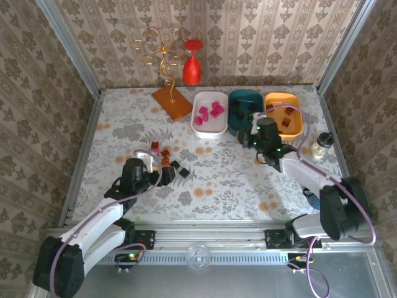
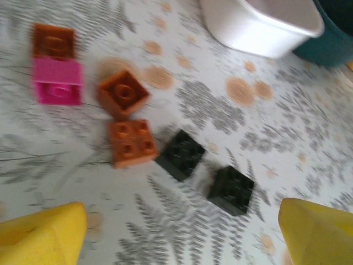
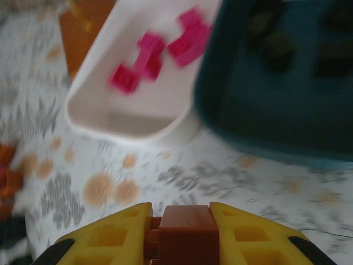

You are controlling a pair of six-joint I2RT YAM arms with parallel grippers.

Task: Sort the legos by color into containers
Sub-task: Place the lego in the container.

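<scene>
Your left gripper (image 2: 179,223) is spread wide over the loose legos. Two black legos (image 2: 179,153) lie just ahead between its fingers, with orange legos (image 2: 131,142) and a pink lego (image 2: 57,81) farther ahead to its left. Your right gripper (image 3: 185,212) pinches a brown lego (image 3: 186,234). The white tray (image 3: 127,118), holding pink pieces, sits ahead to its left, and the teal tray (image 3: 265,110) ahead to its right.

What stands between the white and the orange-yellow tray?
The dark teal tray, between the white tray and the orange-yellow tray; the top external view shows it.
</scene>
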